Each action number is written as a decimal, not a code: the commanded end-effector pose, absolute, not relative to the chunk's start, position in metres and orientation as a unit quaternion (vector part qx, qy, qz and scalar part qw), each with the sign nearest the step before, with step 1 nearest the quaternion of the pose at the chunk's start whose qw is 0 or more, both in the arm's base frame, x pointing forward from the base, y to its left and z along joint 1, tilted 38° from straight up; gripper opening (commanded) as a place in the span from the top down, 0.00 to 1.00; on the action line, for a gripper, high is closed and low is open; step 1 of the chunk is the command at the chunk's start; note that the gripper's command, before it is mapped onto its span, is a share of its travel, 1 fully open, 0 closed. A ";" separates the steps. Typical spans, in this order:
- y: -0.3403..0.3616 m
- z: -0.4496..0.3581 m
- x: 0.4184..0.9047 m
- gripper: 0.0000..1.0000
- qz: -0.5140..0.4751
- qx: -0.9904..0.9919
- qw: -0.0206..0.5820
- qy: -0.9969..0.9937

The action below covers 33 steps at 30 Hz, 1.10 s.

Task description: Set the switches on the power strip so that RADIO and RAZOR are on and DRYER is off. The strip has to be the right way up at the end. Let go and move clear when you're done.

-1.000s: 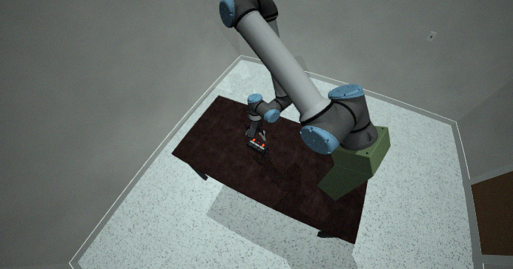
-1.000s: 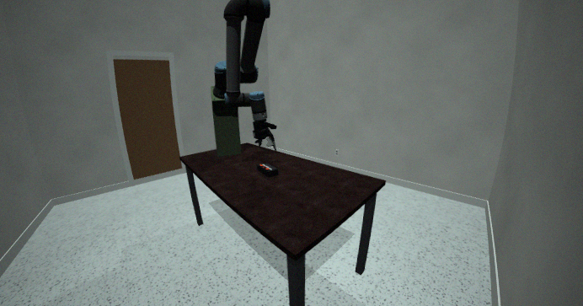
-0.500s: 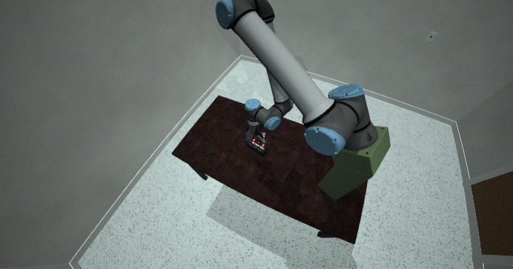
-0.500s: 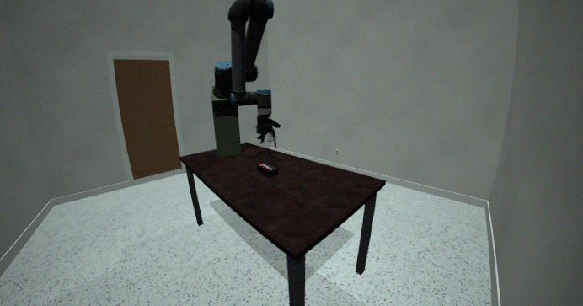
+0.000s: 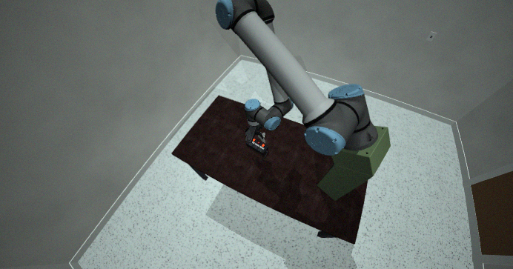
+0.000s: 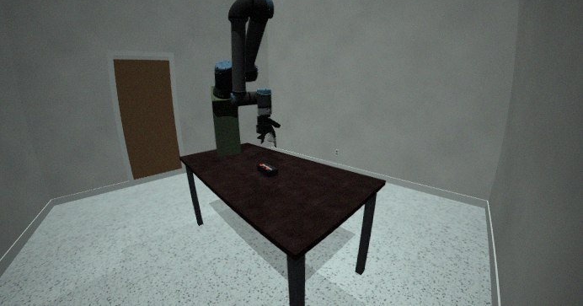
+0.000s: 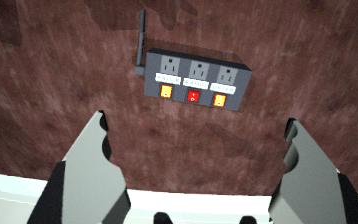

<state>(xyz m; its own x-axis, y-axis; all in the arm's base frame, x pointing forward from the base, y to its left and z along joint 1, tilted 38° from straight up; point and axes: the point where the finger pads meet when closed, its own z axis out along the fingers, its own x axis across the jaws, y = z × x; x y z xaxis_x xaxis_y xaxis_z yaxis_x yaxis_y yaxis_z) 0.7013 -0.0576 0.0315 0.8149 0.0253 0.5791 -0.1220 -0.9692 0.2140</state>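
Note:
A dark grey power strip (image 7: 196, 80) lies face up on the dark brown table, with three sockets, three white labels too blurred to read, and three switches below them. The left switch (image 7: 166, 92) and right switch (image 7: 219, 100) glow orange-yellow; the middle switch (image 7: 193, 96) is plain red. A short cable stub (image 7: 141, 42) leaves its left end. My gripper (image 7: 195, 115) is open and empty, well above the table, fingers spread wide on the near side of the strip. The strip also shows in the top and exterior views (image 5: 258, 144) (image 6: 268, 169), with the gripper (image 6: 267, 135) hanging above it.
The table (image 6: 282, 188) stands on a speckled floor. The arm's green pedestal (image 5: 356, 161) is at one table end. A brown door (image 6: 145, 116) is in the wall behind.

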 end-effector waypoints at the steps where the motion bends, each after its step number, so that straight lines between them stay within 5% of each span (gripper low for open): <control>1: -0.058 0.031 0.702 0.00 0.303 0.945 0.124 -0.019; 33: -0.092 0.005 0.723 0.00 0.223 0.865 0.239 0.380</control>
<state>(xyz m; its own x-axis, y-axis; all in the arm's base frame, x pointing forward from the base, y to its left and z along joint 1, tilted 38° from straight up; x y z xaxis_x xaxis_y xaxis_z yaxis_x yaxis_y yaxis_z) 0.7199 -0.0862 0.0087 0.6921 0.6647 0.2813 0.4520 -0.7030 0.5490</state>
